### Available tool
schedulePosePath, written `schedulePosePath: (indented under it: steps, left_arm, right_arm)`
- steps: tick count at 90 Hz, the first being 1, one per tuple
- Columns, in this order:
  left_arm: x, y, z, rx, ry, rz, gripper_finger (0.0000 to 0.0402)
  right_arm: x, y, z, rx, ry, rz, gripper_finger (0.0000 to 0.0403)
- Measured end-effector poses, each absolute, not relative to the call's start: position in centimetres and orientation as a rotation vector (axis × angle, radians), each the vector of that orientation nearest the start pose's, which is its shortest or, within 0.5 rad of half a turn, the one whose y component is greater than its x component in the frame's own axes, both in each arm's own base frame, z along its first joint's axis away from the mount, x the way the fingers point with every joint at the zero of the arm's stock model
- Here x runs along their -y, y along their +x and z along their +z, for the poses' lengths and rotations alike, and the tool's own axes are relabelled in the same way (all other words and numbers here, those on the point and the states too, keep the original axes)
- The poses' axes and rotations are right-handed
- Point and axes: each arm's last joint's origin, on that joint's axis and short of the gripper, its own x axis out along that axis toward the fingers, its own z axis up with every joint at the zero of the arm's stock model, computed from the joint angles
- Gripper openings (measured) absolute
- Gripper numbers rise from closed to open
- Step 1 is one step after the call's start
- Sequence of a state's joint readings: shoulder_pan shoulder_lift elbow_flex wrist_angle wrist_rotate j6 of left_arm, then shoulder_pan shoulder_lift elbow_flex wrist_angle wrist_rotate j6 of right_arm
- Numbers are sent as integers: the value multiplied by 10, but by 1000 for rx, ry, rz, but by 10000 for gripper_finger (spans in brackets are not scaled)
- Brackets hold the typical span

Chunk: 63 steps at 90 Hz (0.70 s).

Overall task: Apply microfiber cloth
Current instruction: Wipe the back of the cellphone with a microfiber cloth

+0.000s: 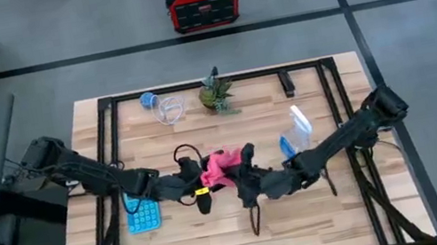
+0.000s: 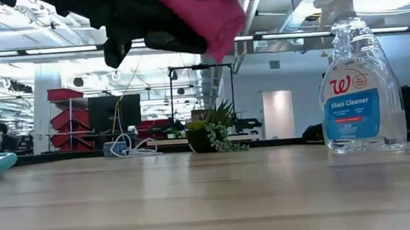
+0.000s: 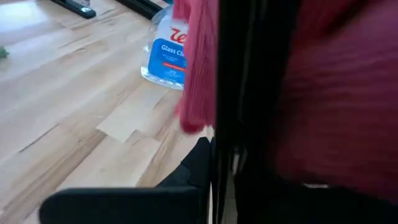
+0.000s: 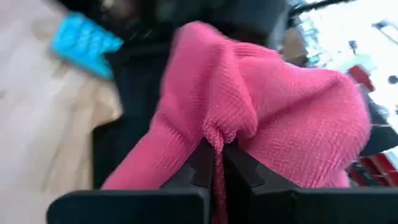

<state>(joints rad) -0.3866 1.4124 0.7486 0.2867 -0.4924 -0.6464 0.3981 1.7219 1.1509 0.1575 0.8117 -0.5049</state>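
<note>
The pink microfiber cloth (image 1: 216, 168) hangs in the air over the middle of the table, between my two grippers. It is draped over a black phone (image 3: 249, 93), which shows edge-on in the left wrist view with pink cloth (image 3: 348, 93) on either side. My left gripper (image 1: 189, 184) comes from the table's left and is shut on the phone. My right gripper (image 1: 241, 172) comes from the right and is shut on the cloth (image 4: 280, 118). In the low view cloth (image 2: 208, 18) and grippers are high above the tabletop. My left gripper holds the black phone (image 3: 242, 155), which stands up edge-on out of the fingers, lifted clear of the table. The phone and the cloth hide the place of contact. My right gripper pinches a bunched fold of the cloth (image 4: 216, 134) between its two fingertips. The fingers reach in from the table's right. The rest of the cloth spreads away from the pinch over the phone, clear of the table.
A light blue calculator (image 1: 143, 215) lies on the table left of the grippers. A glass cleaner spray bottle (image 1: 297, 131) stands to the right of centre. A small potted plant (image 1: 215, 94) and a coil of cable (image 1: 163, 107) sit at the far edge.
</note>
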Motion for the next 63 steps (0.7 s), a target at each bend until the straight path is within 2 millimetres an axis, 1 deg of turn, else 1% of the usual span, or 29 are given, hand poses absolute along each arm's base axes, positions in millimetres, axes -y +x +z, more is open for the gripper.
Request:
schedulePosePath:
  steps: [10, 19, 30, 35, 45, 56, 63]
  left_arm:
    - [100, 278, 226, -294, -473, 204, 11]
    - [101, 278, 227, -288, -473, 186, 11]
    - [102, 278, 232, -253, -481, 186, 11]
    - [102, 278, 233, -252, -477, 181, 11]
    - [103, 278, 232, -260, -471, 169, 11]
    - [104, 278, 231, -269, -460, 164, 11]
    - [103, 278, 231, -267, -456, 173, 11]
  right_arm:
    - [-132, 350, 246, -477, -698, -300, 0]
    - [-136, 348, 251, -451, -691, -298, 0]
    - [-136, 350, 264, -349, -653, -429, 0]
    - [-134, 352, 269, -316, -635, -449, 0]
    - [-132, 354, 267, -321, -649, -369, 0]
    - [-132, 352, 257, -403, -658, -246, 0]
    - [-131, 350, 251, -451, -658, -209, 0]
